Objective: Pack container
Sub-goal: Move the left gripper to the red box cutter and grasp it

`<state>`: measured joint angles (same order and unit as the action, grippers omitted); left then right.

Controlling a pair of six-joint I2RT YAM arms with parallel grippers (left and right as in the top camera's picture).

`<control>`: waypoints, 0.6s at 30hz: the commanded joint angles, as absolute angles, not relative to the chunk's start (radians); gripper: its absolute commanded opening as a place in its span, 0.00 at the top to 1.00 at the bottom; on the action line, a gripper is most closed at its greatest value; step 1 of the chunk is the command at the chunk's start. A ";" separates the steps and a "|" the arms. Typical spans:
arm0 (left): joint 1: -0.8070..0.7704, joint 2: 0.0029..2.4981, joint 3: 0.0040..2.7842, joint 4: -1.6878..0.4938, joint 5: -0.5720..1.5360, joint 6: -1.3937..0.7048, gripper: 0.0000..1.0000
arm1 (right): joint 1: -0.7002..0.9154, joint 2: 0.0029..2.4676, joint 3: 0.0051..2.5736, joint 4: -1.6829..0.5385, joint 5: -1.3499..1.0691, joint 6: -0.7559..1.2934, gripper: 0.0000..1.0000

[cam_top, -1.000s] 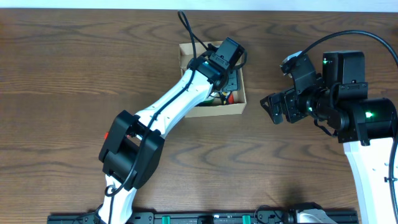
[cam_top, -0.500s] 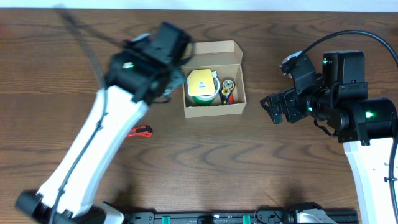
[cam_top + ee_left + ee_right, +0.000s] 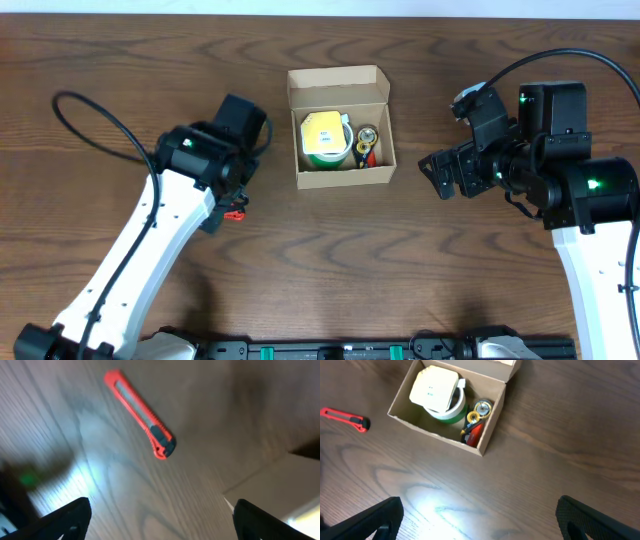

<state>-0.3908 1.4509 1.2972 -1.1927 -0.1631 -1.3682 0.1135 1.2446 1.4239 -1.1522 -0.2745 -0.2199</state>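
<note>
Container [image 3: 345,180] near the back middle of the wood-grain table [image 3: 480,300], plain tan cardboard, flap lid folded back, holding a green tape roll [image 3: 322,157] under a pale yellow slab [image 3: 322,130] plus small round and red bits too tiny to make out. Red box cutter [image 3: 140,412] flat on the table to its left, mostly hidden under the left arm [image 3: 170,230] from overhead. Both pincers spread wide and empty: left gripper [image 3: 157,512] hanging over the cutter, right gripper [image 3: 477,510] off to the container's right, fingertips cropped at the corners.

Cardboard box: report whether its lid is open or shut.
Open. The cardboard box has its flap folded back, and a green tape roll shows inside.
</note>
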 commanded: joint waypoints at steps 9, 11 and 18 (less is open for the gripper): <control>-0.184 1.436 1.008 -0.904 0.083 -1.399 0.10 | 0.113 1.239 1.426 -1.152 -0.285 -0.233 0.01; -0.173 1.436 0.968 -0.863 0.087 -1.423 0.11 | 0.113 1.239 1.426 -1.152 -0.285 -0.233 0.01; -0.158 1.436 0.849 -0.719 0.078 -1.430 0.11 | 0.113 1.239 1.426 -1.152 -0.285 -0.233 0.01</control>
<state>-0.1669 1.4479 0.8864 -0.7456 0.0769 -1.4155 0.1135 1.2446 1.4239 -1.1522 -0.2749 -0.2199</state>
